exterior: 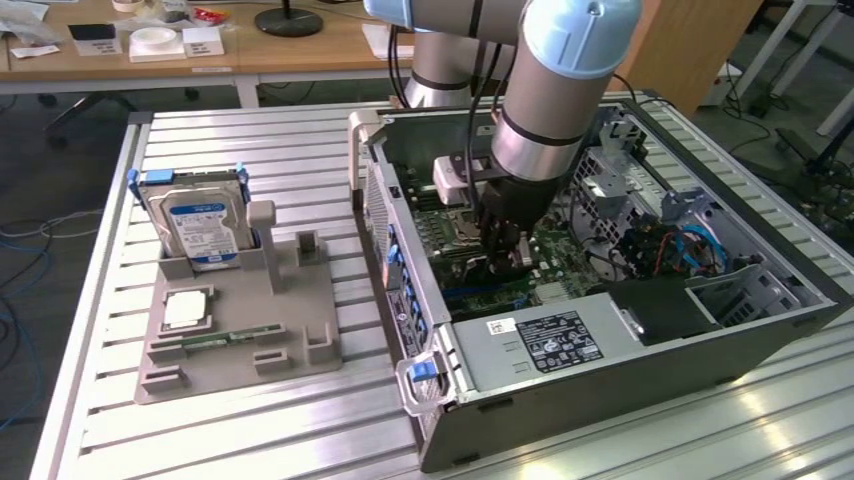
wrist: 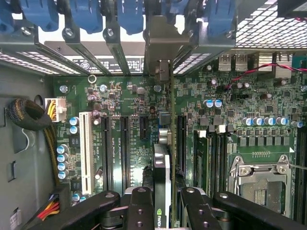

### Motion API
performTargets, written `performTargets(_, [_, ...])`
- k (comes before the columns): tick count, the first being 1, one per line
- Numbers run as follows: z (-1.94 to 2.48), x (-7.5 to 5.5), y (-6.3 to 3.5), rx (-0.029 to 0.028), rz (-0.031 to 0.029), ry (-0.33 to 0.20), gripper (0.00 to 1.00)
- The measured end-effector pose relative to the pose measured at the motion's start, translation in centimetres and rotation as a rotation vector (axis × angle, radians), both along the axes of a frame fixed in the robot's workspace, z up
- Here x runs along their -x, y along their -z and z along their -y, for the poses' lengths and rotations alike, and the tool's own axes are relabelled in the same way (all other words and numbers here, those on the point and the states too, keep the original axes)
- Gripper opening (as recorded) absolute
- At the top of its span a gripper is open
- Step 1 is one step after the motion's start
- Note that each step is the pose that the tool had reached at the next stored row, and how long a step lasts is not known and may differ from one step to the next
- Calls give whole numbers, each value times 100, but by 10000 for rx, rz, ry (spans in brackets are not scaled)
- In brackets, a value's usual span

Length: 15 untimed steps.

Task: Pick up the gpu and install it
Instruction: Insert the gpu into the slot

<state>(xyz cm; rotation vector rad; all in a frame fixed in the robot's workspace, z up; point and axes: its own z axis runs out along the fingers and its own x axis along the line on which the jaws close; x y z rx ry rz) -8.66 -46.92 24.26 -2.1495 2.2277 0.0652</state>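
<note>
Seen edge-on in the wrist view, the gpu [wrist: 162, 163] is a thin card with a black and silver cooler and a green logo near my fingers. Its silver bracket [wrist: 160, 45] reaches up to the case's rear slot openings. My gripper [wrist: 162, 194] is shut on the card, one black finger [wrist: 139, 201] on each face. The card stands upright over the green motherboard [wrist: 129, 100], close beside a long black expansion slot [wrist: 181, 139]; whether it is seated I cannot tell. In the exterior view, my gripper [exterior: 509, 262] is down inside the open computer case [exterior: 747, 330].
Blue slot latches [wrist: 129, 14] line the case's rear wall. A white slot [wrist: 86, 143], a cable bundle [wrist: 29, 115] and the CPU socket [wrist: 259, 182] flank the card. Outside the case, a grey holder [exterior: 240, 330] carries a hard drive [exterior: 200, 225] and a memory stick [exterior: 227, 338].
</note>
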Motion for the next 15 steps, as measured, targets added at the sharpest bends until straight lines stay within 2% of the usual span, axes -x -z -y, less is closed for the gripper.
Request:
performTargets(6, [-2, -1, -12, -18, 10, 0, 27])
performTargets(9, [-1, -1, -45, -7, 3, 0, 27])
performTargets(15, [4, 0, -48, 31, 2, 1, 27])
